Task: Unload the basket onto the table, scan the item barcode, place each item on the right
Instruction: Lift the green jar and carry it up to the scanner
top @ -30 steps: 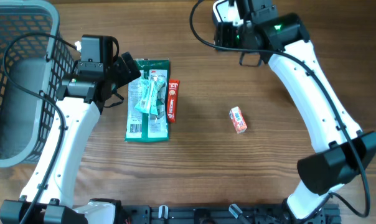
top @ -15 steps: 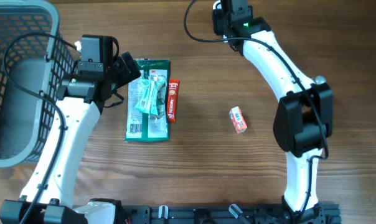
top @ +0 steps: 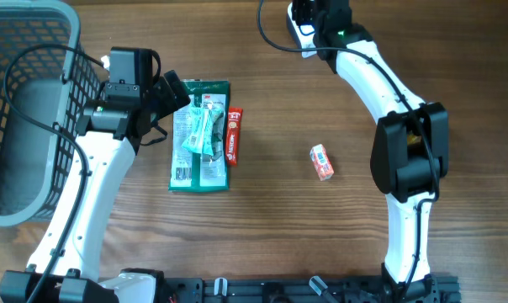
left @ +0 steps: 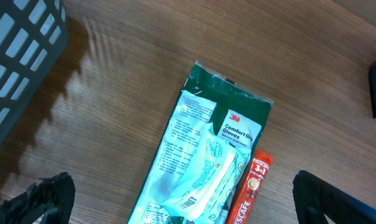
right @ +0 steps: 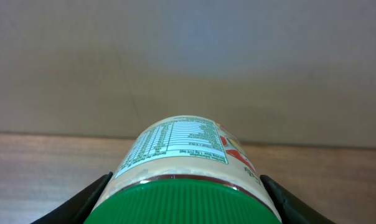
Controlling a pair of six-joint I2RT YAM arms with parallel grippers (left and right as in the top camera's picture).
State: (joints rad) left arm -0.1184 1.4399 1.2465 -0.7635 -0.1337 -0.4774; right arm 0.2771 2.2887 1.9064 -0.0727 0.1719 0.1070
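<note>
Wood table w/ basket, glove pkt, red sachet, small box.

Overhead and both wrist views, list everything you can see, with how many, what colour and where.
table: one, brown wood, under everything
basket: one, grey, far left of the table
gloves packet: one, green, flat on the table left of centre
sachet stick: one, red, alongside the gloves packet's right edge
small carton: one, red and white, lying alone right of centre
jar: one, green lid with a pale printed label, between the right gripper's fingers at the far edge
left gripper: one, black, open, above the gloves packet
right gripper: one, black, closed on the jar
</note>
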